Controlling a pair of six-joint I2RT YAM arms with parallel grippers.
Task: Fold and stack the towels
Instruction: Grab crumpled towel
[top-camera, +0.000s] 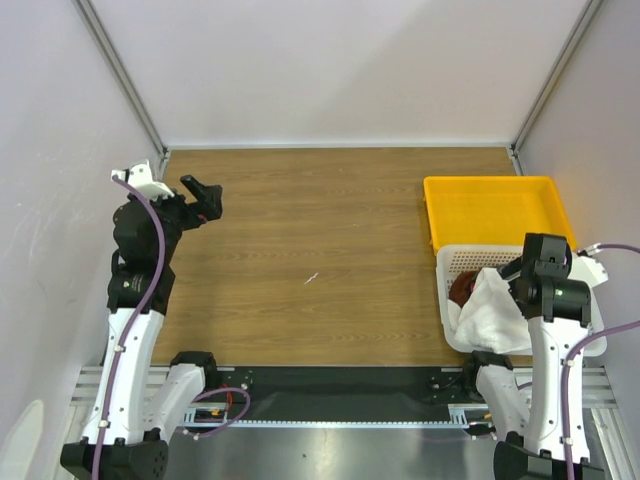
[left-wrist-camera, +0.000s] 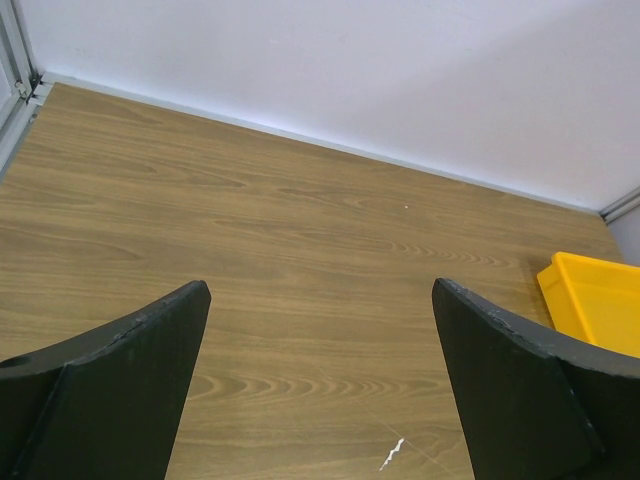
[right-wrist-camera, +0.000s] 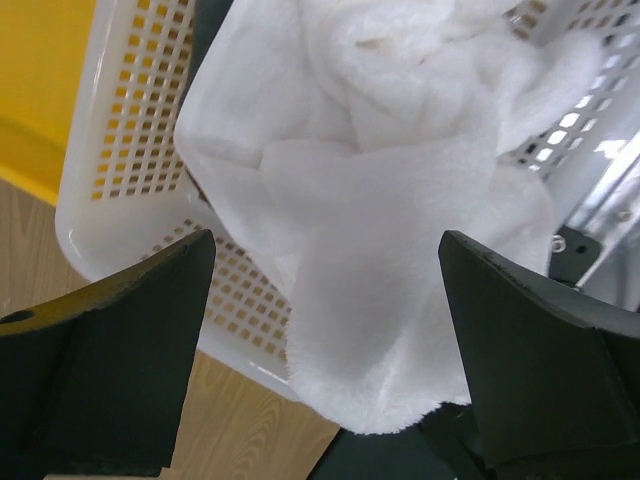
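The left gripper (left-wrist-camera: 320, 288) holds its black jaws wide apart, one in the lower left and one in the lower right of the frame. Between them lies the brown wooden table (left-wrist-camera: 300, 220), with a small white mark (left-wrist-camera: 392, 455) at the bottom centre. A white wall (left-wrist-camera: 350, 70) fills the top, and a corner of a yellow tray (left-wrist-camera: 597, 298) shows at the right edge.

You have open wooden table (top-camera: 330, 250) across the middle and left. On the right, the yellow tray (top-camera: 495, 210) and white basket (top-camera: 452, 262) block the way, a white towel (top-camera: 490, 310) spilling over its rim.
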